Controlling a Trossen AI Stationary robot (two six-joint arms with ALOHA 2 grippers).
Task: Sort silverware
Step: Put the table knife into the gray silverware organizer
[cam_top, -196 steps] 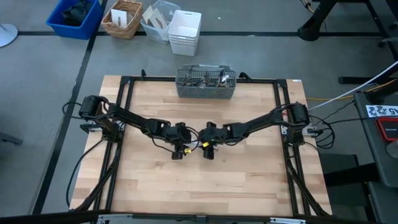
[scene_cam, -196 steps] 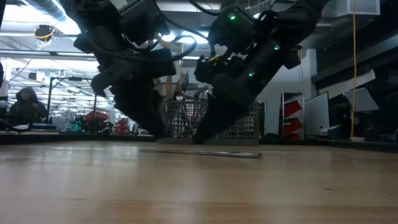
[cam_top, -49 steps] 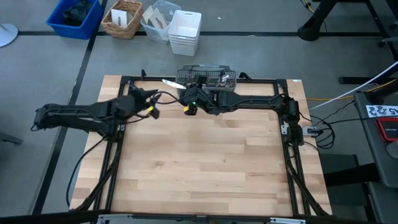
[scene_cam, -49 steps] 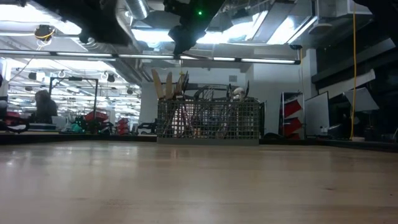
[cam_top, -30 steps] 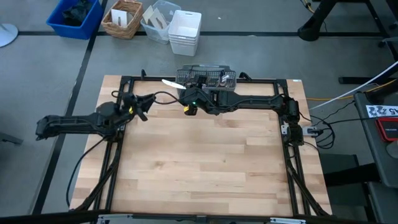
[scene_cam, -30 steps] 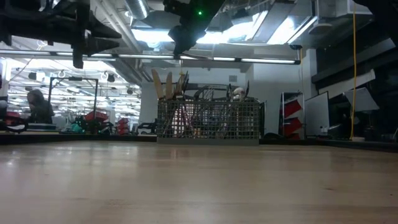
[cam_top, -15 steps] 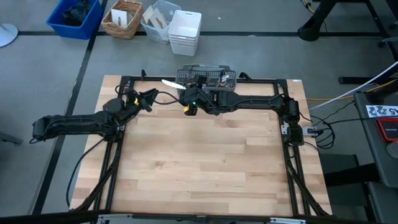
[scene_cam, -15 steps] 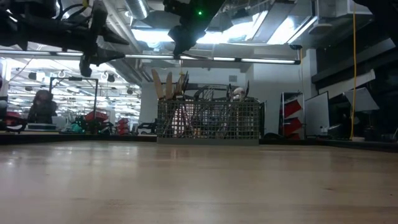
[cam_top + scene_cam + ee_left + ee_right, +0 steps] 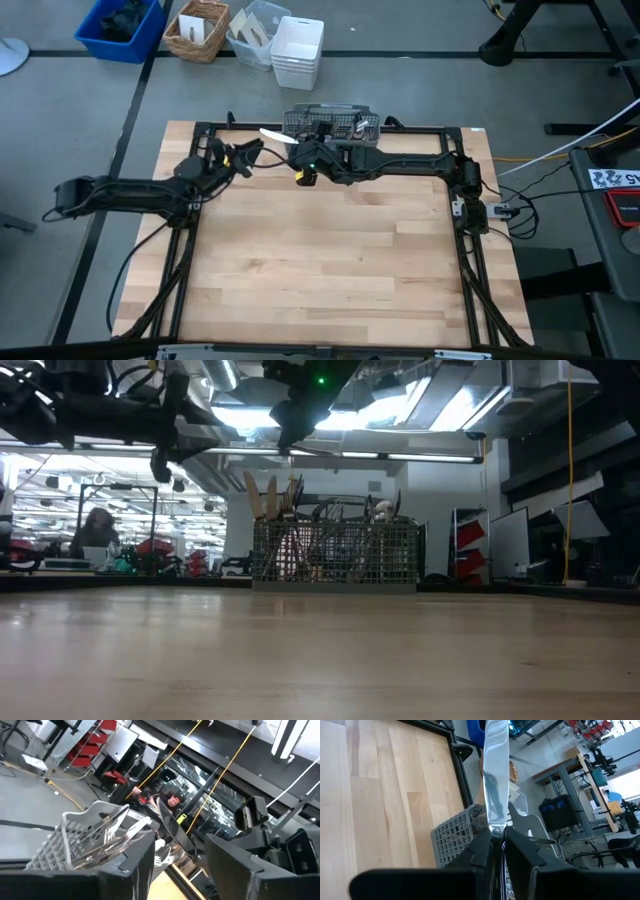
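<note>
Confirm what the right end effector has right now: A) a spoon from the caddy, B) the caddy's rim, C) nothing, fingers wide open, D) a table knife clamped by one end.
D: in the right wrist view the right end effector is shut on a knife, whose flat shiny blade sticks out past the fingers over the caddy.

We saw R gripper [image 9: 300, 150] raised at table's far edge, fingers [image 9: 482, 851] clamped on sth thin, arm stretched sideways. L gripper [image 9: 250, 153] also raised, near it, fingers part open, holding nothing.
</note>
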